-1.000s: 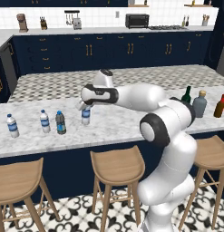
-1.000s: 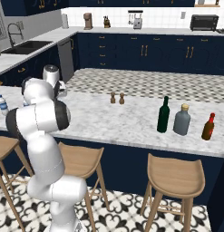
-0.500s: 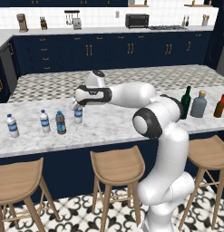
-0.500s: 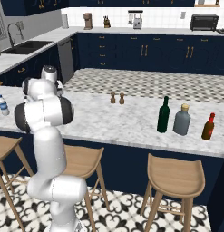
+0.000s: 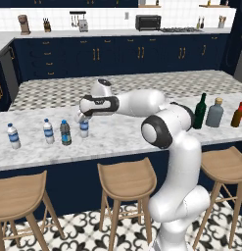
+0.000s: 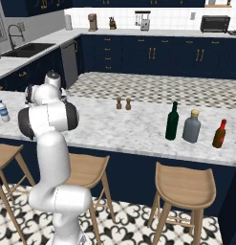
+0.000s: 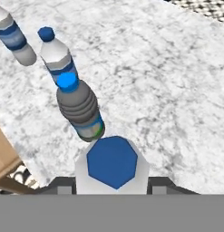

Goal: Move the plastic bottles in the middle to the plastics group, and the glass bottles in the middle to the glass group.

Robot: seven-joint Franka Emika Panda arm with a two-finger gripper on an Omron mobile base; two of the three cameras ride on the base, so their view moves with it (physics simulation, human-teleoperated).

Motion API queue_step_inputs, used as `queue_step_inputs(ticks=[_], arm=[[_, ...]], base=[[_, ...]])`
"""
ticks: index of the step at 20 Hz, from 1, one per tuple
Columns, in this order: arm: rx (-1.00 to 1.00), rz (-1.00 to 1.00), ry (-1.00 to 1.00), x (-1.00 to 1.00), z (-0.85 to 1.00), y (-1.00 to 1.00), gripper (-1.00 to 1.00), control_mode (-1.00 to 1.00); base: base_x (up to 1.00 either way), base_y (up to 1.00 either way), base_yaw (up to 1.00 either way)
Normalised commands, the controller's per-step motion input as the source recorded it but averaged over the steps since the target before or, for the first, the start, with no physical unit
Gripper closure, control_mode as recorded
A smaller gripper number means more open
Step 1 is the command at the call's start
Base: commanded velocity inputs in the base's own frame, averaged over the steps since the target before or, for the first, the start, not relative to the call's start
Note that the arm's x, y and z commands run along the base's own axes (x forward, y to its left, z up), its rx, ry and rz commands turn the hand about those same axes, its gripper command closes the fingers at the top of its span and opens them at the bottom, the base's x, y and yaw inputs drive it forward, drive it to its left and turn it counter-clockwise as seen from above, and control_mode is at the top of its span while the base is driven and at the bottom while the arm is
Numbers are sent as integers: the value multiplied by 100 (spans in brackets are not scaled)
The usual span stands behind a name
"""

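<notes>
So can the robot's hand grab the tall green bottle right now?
Probably not yet. The gripper is shut on a small clear bottle at the far end of the counter from the green bottle. Nothing stands between them, but it would have to let go first and swing across.

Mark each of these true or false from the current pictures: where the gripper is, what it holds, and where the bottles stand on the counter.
1. The gripper is shut on the clear blue-capped bottle. True.
2. The dark smoky-grey bottle lies on its side. False: it stands upright on the counter, next to the held bottle.
3. The green wine bottle stands beside the squat grey-blue bottle. True.
4. The amber-red bottle stands among the small water bottles. False: it is at the other end of the counter, by the grey-blue bottle.
5. Two small clear water bottles stand left of the smoky-grey one in the left base view. True.
</notes>
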Motion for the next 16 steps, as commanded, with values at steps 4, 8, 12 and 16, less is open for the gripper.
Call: queue_step_inputs(ticks=[4, 8, 12, 16], arm=[[0, 3, 0, 2, -53, 12, 100, -100], [0, 4, -6, 0, -2, 5, 100, -100], [0, 8, -4, 11, -3, 12, 100, -100], [0, 7, 0, 2, -18, 3, 100, -100]], base=[[0, 0, 0], [0, 0, 0], [0, 0, 0], [0, 0, 0]])
